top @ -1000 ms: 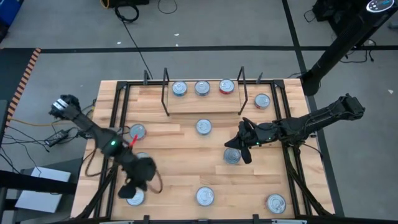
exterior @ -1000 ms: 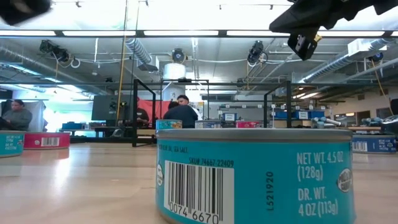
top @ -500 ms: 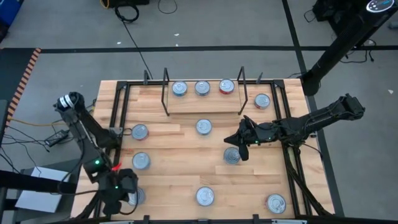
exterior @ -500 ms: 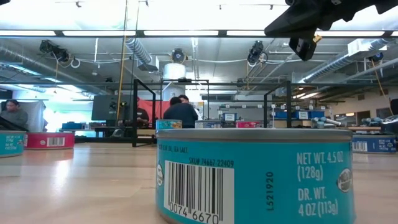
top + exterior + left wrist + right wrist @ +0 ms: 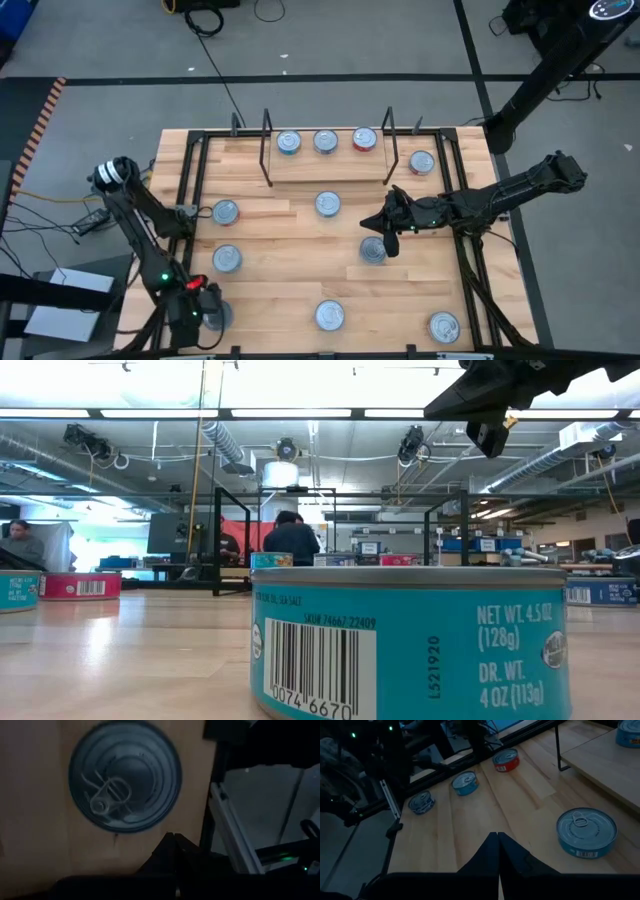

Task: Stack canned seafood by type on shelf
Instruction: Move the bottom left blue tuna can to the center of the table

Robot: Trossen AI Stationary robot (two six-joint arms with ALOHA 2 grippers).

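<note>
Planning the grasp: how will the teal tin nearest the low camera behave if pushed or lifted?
The teal tin sits flat on its base and is wider than tall, so it will probably slide rather than tip or roll. Its straight side looks rigid, likely holding firm under the jaws. The 128 g printed on its label suggests it is light.

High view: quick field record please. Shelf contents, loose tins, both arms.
shelf: three tins in a row, two blue, one red
loose tins on table: eight in view, one at far right, one mid-table
left gripper: near-left corner, jaws shut, empty, over a tin
right gripper: mid-right, jaws shut, empty, above a tin
</note>
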